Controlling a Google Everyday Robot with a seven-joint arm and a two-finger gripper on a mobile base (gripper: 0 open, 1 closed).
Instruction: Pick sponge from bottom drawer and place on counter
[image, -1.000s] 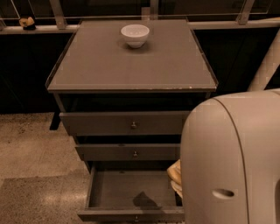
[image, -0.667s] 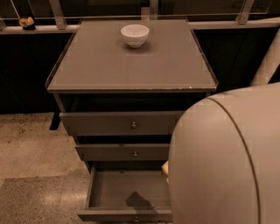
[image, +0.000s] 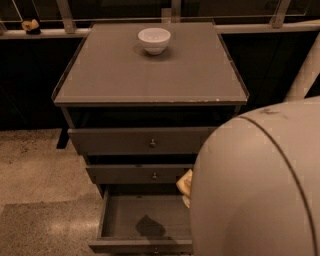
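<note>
The bottom drawer (image: 142, 216) is pulled open; its visible floor shows only a dark shadow. The sponge is partly in sight; the drawer's right part is hidden behind my arm's large white shell (image: 255, 185). The sponge in my gripper (image: 184, 186) shows only as a small yellowish part at the shell's left edge, over the right side of the open drawer. The counter (image: 150, 70) is the flat grey-brown cabinet top.
A white bowl (image: 154, 40) stands at the back middle of the counter. The two upper drawers (image: 145, 142) are closed. A railing runs behind the cabinet, with a small object (image: 30, 25) on the ledge at far left. Speckled floor lies to the left.
My arm's white shell has moved left and now covers more of the open drawer and the cabinet's right side. The yellowish part of the sponge has shifted left with it.
</note>
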